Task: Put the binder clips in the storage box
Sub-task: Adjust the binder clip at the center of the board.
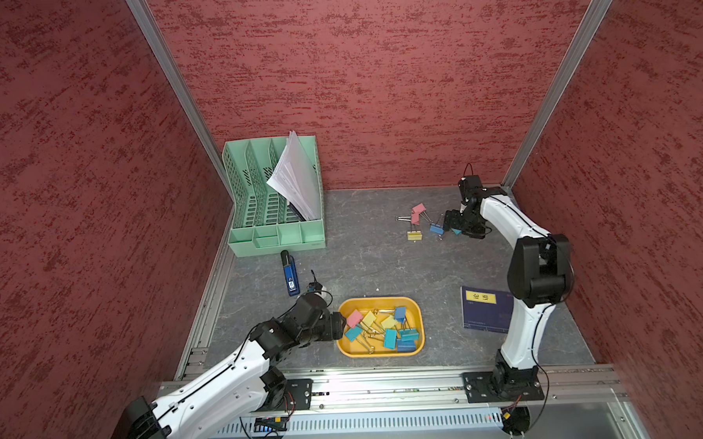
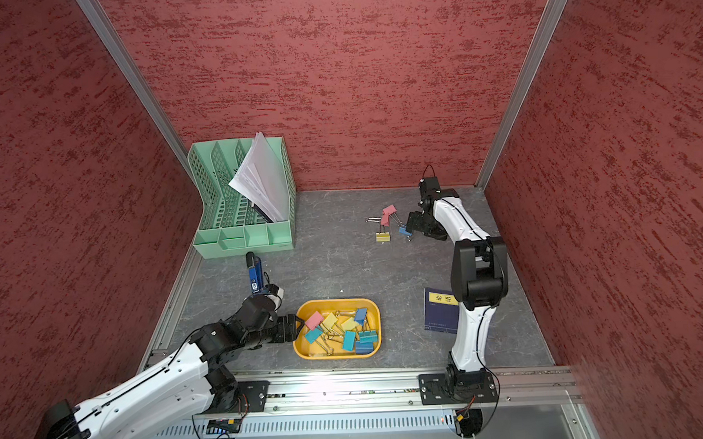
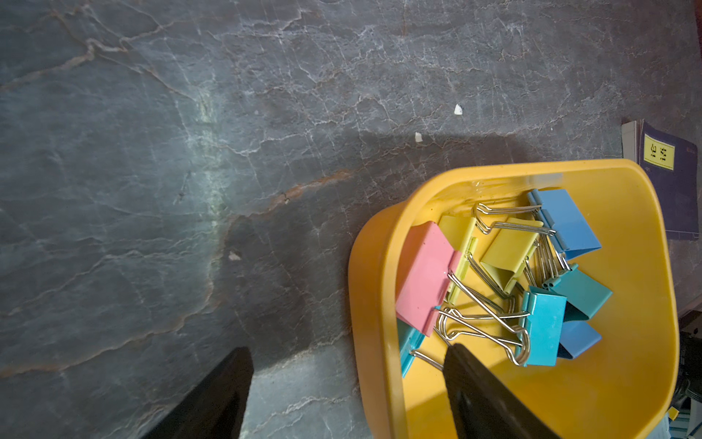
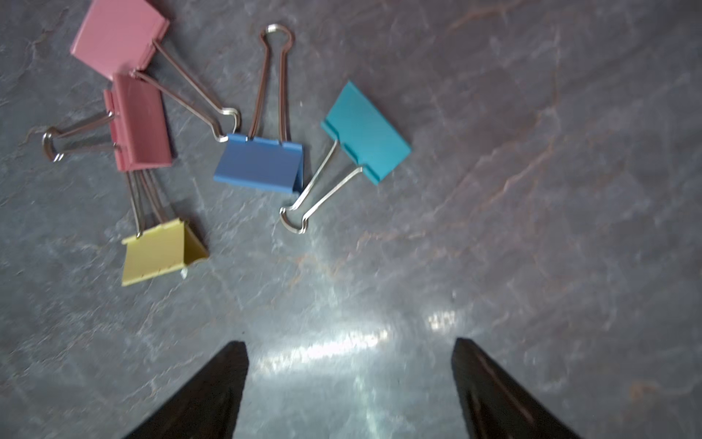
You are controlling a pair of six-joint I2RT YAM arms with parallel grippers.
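The yellow-orange storage box (image 1: 380,300) sits near the table's front and holds several binder clips (image 1: 389,337) in pink, yellow, blue and teal. My left gripper (image 3: 349,351) is open and straddles the box's left wall (image 3: 370,289): one finger over the table, the other inside the box above a wire handle. Several loose clips lie at the back right: two pink (image 4: 117,36) (image 4: 142,121), a yellow (image 4: 155,252), a blue (image 4: 260,165) and a teal (image 4: 366,131). My right gripper (image 4: 349,344) hangs open and empty just right of them, close to the teal clip (image 1: 456,232).
A mint-green file organizer (image 1: 273,199) with papers stands at the back left. A dark blue stapler (image 1: 290,274) lies in front of it, close to my left wrist. A dark blue book (image 1: 486,308) lies right of the box, beside the right arm. Red walls enclose the table.
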